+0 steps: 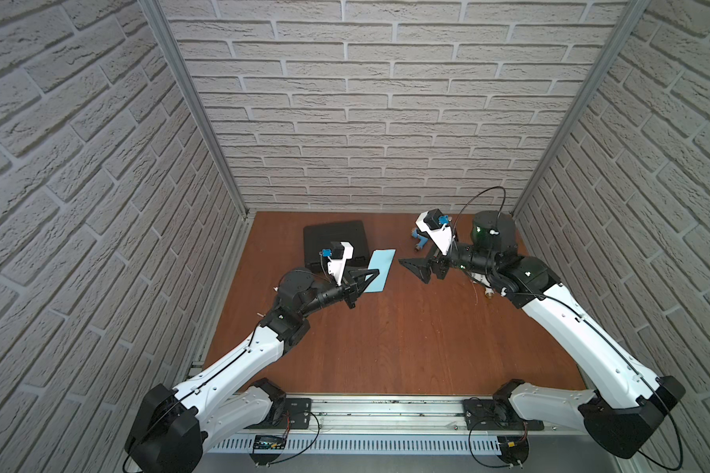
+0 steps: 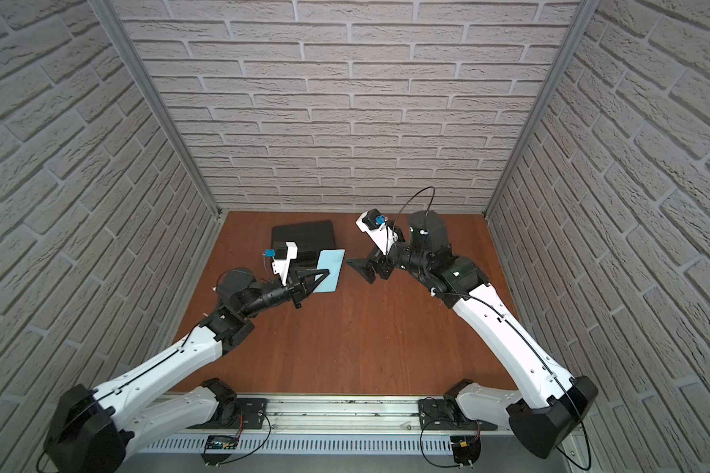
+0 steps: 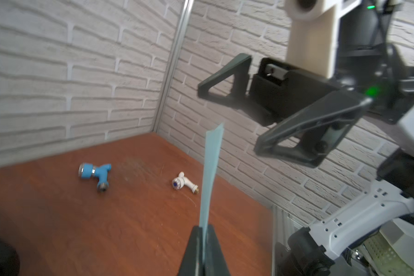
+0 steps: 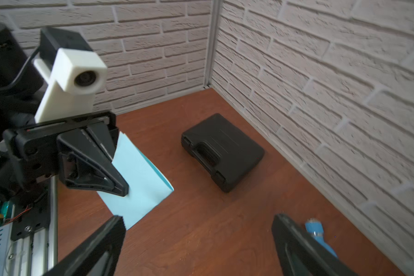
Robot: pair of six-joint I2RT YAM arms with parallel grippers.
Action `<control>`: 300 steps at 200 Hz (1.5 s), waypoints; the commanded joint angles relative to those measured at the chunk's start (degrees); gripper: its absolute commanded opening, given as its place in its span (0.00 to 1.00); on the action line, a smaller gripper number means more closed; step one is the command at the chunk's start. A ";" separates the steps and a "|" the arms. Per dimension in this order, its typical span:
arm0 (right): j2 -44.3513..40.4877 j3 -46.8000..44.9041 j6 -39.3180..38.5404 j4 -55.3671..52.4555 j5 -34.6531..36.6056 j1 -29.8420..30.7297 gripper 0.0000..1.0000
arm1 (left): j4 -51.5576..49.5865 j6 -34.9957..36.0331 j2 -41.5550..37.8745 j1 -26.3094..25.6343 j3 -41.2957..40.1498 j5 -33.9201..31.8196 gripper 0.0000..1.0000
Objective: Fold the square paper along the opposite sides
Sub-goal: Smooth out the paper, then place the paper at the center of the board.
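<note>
left gripper (image 1: 374, 272) pinching raised square paper (image 1: 384, 264), right gripper (image 4: 196, 221) wide open and empty nearby, black case (image 4: 222, 150) behind, blue fitting (image 3: 95, 173), white fitting (image 3: 184, 182) on table

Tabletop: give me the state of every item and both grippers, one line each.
Light blue square paper sheet: folded double, pinched at one edge.
Left gripper: shut on the paper.
Right gripper: open, empty.
Black plastic case: closed, lying flat.
Small blue tap-shaped fitting: lying on its side.
Small white plastic tap: lying on its side.
</note>
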 commanded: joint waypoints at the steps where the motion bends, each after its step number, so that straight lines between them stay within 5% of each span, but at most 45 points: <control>1: -2.26 -5.72 11.05 8.88 13.61 -0.15 1.00 | 10.16 -12.81 3.82 -1.33 -6.62 -9.66 0.00; 29: -2.22 -12.45 14.73 10.05 16.85 -0.10 1.00 | 12.89 -18.37 10.58 -5.39 -11.30 -16.04 0.00; 83: -2.16 -18.54 16.51 11.63 16.94 -0.04 1.00 | -1.63 -20.40 16.25 -10.61 -10.91 -29.20 0.06; 172: -1.97 -19.87 16.22 11.37 16.44 -0.05 1.00 | -20.39 -22.94 17.08 -11.60 -8.97 -39.59 0.66; 178: -1.97 -19.90 16.19 11.37 16.37 -0.13 1.00 | -21.00 -23.05 17.32 -11.59 -8.84 -39.80 0.90; 183: -2.02 -19.90 16.17 11.24 16.30 -0.06 1.00 | -21.81 -23.04 17.44 -11.52 -8.55 -40.05 0.98; 245: -3.23 -19.90 15.33 10.24 16.77 -0.13 1.00 | -36.47 -23.06 13.64 -11.59 -4.73 -49.22 0.98; 274: -5.26 -20.07 14.53 8.78 22.35 -0.21 1.00 | -47.04 -18.74 6.26 -13.27 -0.78 -63.85 0.98; 300: -7.30 -22.11 10.82 7.70 34.47 -2.55 1.00 | -48.31 -2.53 -0.99 -14.14 4.11 -81.05 0.98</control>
